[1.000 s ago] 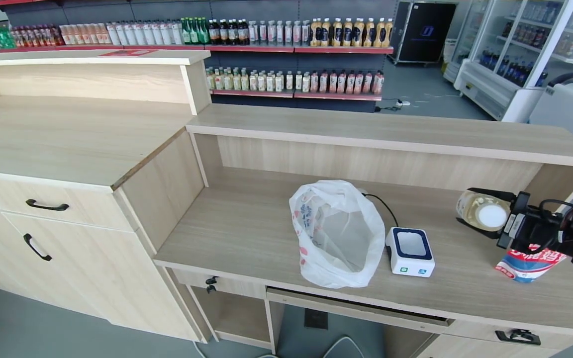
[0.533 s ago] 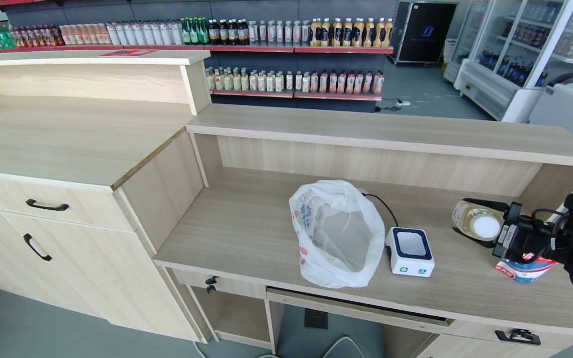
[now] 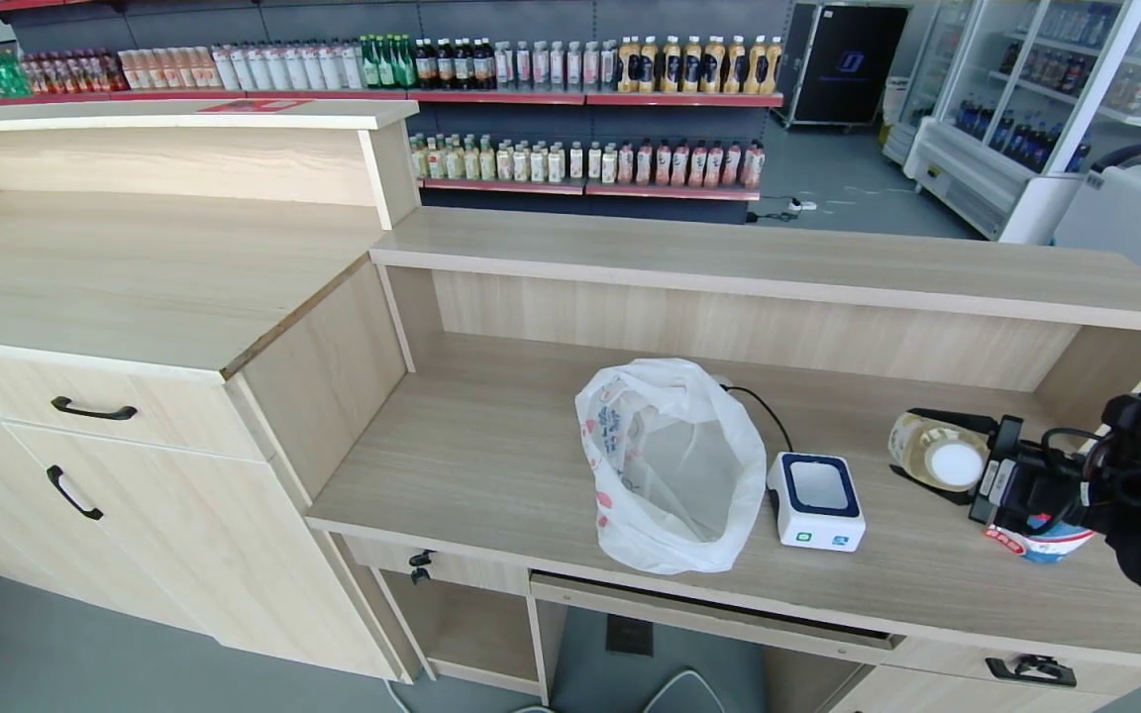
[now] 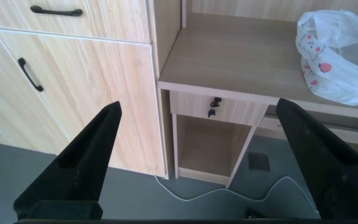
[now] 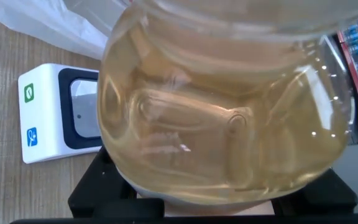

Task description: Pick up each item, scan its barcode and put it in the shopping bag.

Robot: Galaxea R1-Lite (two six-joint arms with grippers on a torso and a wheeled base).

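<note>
Clear plastic bottle of yellowish liquid (image 3: pixel 919 448) hangs sideways, pinched in the right gripper (image 3: pixel 931 452), near the white blue-faced scanner (image 3: pixel 816 500), likely to present its barcode; the white plastic bag (image 3: pixel 674 465) gapes alongside.

A clear bottle (image 3: pixel 932 454) of yellow liquid, white-capped, lies sideways in the right gripper (image 3: pixel 935 448), right of the white scanner (image 3: pixel 816 500). The white plastic bag (image 3: pixel 674 465) stands open just left of the scanner.

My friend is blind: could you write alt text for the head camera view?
The right gripper holds a clear plastic bottle of pale yellow liquid with a white cap over a light wooden counter. To its left stand a small white scanner box with a dark-framed window and an open white plastic shopping bag.
</note>
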